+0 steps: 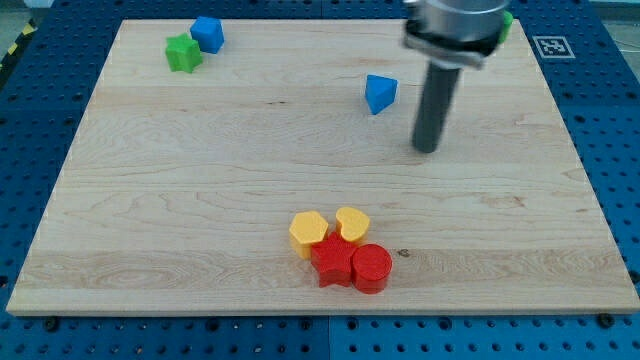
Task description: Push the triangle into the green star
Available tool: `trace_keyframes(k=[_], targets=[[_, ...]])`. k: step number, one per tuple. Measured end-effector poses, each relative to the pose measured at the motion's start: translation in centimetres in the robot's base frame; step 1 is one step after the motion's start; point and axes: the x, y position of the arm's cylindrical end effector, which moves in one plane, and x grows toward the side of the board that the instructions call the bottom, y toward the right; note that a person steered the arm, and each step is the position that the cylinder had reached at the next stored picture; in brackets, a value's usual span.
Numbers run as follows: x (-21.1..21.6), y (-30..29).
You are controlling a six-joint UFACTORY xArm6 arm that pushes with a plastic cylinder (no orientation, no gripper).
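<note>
A blue triangle lies on the wooden board toward the view's top, right of centre. A green star sits at the view's top left, touching a blue block on its upper right. My tip rests on the board just to the lower right of the blue triangle, a short gap apart from it. The rod rises from there to the arm's dark mount at the view's top.
A cluster sits near the view's bottom centre: a yellow hexagon-like block, a yellow heart, a red star and a red cylinder. A green block peeks out behind the arm's mount at the top right.
</note>
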Motion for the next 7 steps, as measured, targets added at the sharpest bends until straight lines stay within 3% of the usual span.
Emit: trace_keyframes(k=[1, 3, 5, 6, 7], targets=[[-4.4, -1.7], [-11.9, -14.8], [-6.9, -9.9], [-5.1, -10.8], [-6.8, -16.5]])
